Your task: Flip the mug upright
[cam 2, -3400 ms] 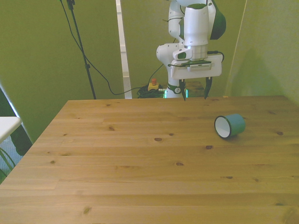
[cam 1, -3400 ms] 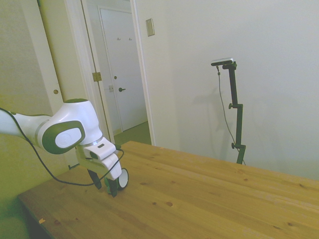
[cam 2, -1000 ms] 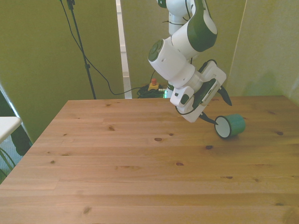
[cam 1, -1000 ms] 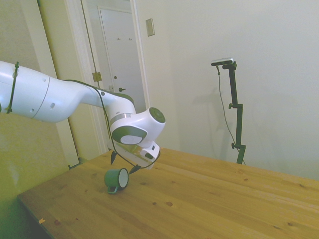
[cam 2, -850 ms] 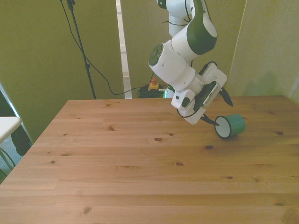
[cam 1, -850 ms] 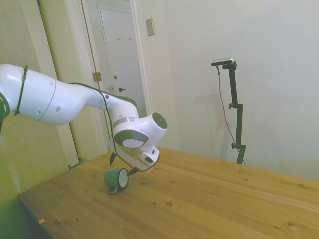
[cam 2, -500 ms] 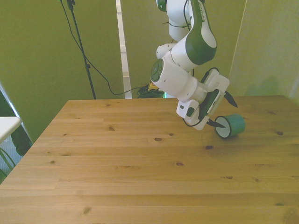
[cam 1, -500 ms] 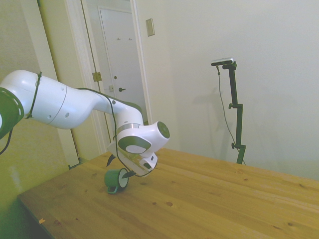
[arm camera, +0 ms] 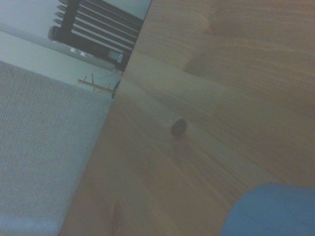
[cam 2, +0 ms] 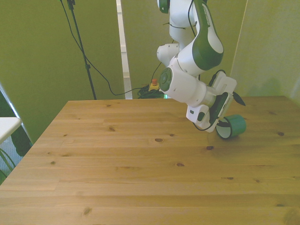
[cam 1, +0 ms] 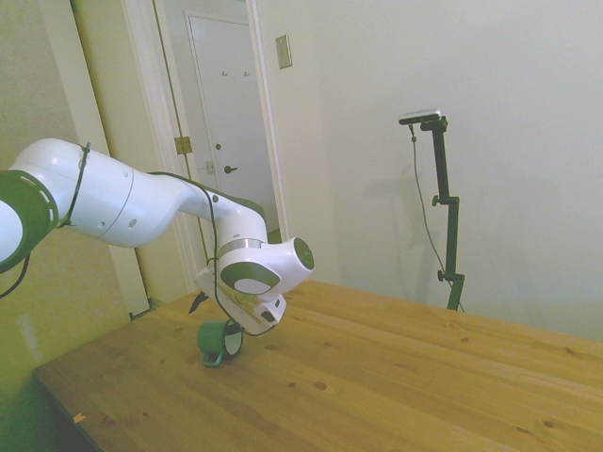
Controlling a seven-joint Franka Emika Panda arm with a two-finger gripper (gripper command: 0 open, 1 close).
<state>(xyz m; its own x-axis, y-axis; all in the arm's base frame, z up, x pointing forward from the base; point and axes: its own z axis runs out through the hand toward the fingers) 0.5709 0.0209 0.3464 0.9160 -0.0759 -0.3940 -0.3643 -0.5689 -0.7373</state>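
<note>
- Toward the front view's right side of the wooden table, the mug lies on its side — green-teal body on the planks, its mouth turned toward the arm's wrist.
- In the side view the same mug sits near the table's near-left corner; its pale rim shows just below the wrist housing, and a small loop handle seems to touch the wood underneath.
- The gripper is tipped steeply over and comes at the mug from the open end. One dark finger sticks out above the mug, well clear of it; the other is lost between the wrist and the mug's mouth.
- The fingers stand spread apart — nothing is clamped between them. Whether the lower one touches the rim or reaches inside, I cannot tell.
- The white and green arm bends down from the side view's left, its last joint low over the table.
- The wrist view is soft: wood grain with a dark knot, the table's edge with pale floor beyond, and a blurred blue-green patch of the mug in one corner.
</note>
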